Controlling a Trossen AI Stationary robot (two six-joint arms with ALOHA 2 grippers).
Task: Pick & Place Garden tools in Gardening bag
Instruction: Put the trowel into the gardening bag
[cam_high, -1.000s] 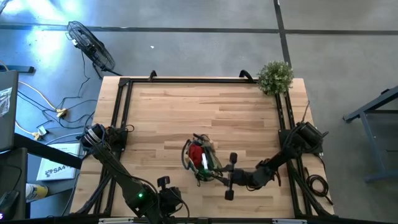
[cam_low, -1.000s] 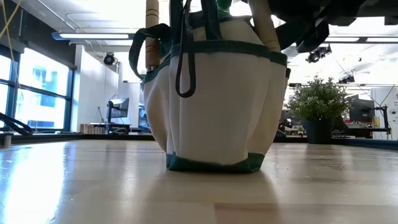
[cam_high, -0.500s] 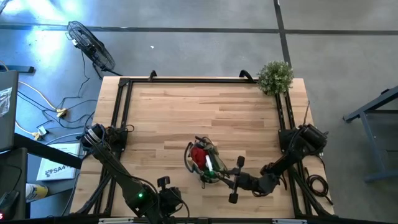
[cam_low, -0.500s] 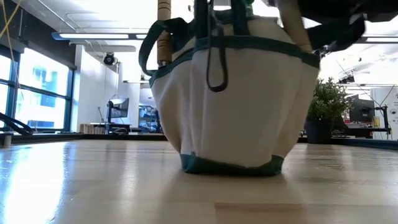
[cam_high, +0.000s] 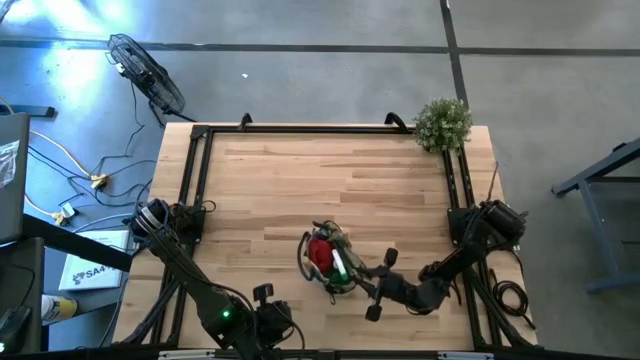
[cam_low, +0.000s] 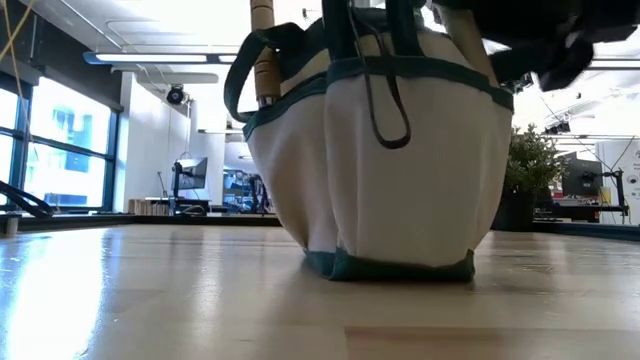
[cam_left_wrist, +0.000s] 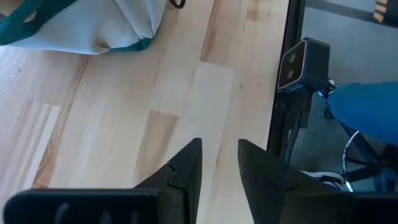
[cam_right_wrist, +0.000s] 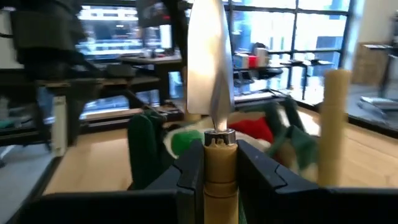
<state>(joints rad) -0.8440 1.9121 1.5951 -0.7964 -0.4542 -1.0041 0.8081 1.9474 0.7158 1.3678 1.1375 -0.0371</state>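
One trowel (cam_right_wrist: 209, 74) is pinched by its stiff wooden handle in the right gripper (cam_right_wrist: 214, 163), over the soft bag (cam_high: 330, 262) mid-table. The left gripper (cam_left_wrist: 217, 163) waits, fingers slightly apart, empty.

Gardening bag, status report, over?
Right gripper shut on trowel at the gardening bag. Left gripper idle, jaws slightly apart, at near edge. Nothing in the way.

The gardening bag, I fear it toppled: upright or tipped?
Upright: the gardening bag sits on its base, on the table, tool handles sticking up.
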